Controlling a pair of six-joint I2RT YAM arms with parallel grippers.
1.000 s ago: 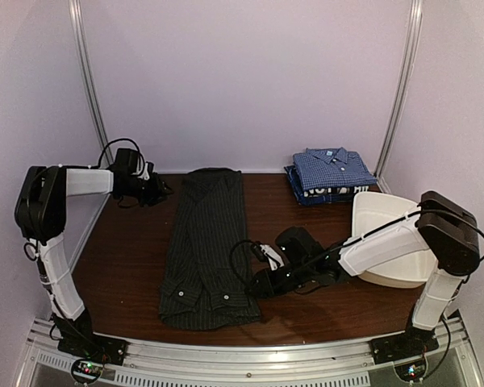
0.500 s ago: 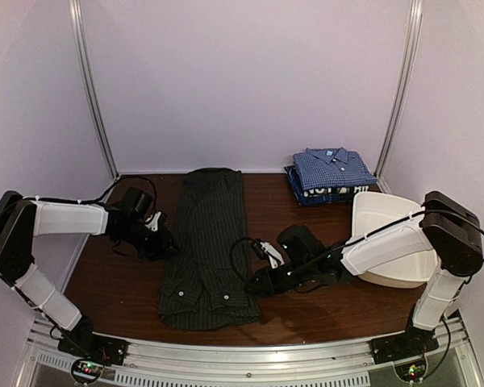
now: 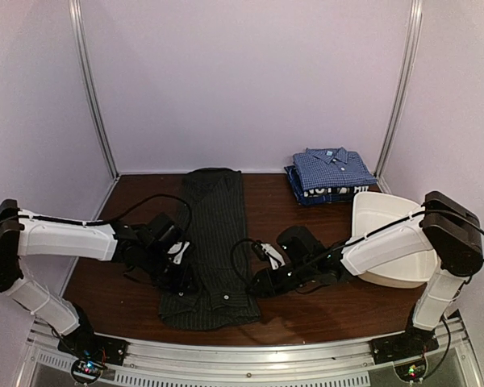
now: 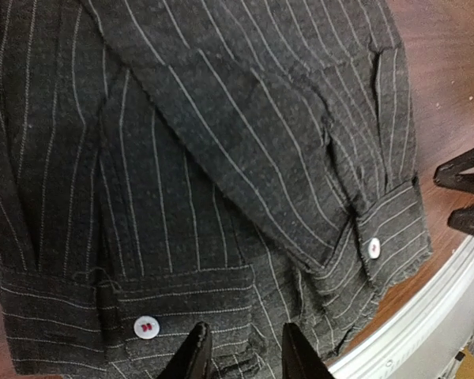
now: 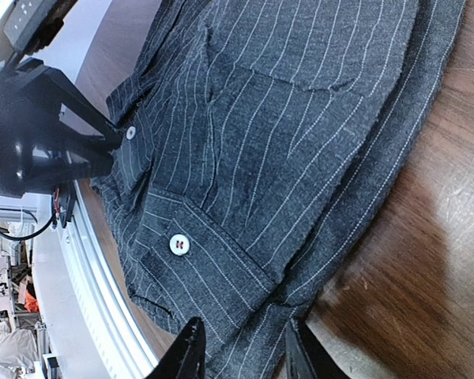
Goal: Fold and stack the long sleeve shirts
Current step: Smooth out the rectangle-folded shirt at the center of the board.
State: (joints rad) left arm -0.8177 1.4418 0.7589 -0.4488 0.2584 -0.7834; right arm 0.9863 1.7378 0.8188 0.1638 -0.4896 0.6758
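Note:
A dark charcoal pinstriped shirt (image 3: 208,242) lies folded into a long strip down the middle of the table, its cuffs with white buttons (image 4: 145,326) at the near end. My left gripper (image 3: 185,279) hovers over the near left corner of that strip. In the left wrist view its jaws (image 4: 243,359) stand open over the cuff cloth (image 4: 221,158). My right gripper (image 3: 256,284) sits low at the near right edge of the strip. Its jaws (image 5: 243,355) are open and straddle the shirt's edge (image 5: 300,118). A folded blue checked shirt (image 3: 333,167) rests on a folded navy shirt (image 3: 327,192) at the back right.
A white oblong tub (image 3: 387,234) stands at the right, partly under my right arm. The metal rail (image 3: 250,363) runs along the near table edge, close in front of the shirt's near end. Bare brown tabletop (image 3: 129,242) shows left of the shirt.
My left arm has swung from the far left corner of the table forward to the shirt's near left corner, its jaws narrowing a little. The right arm has not moved.

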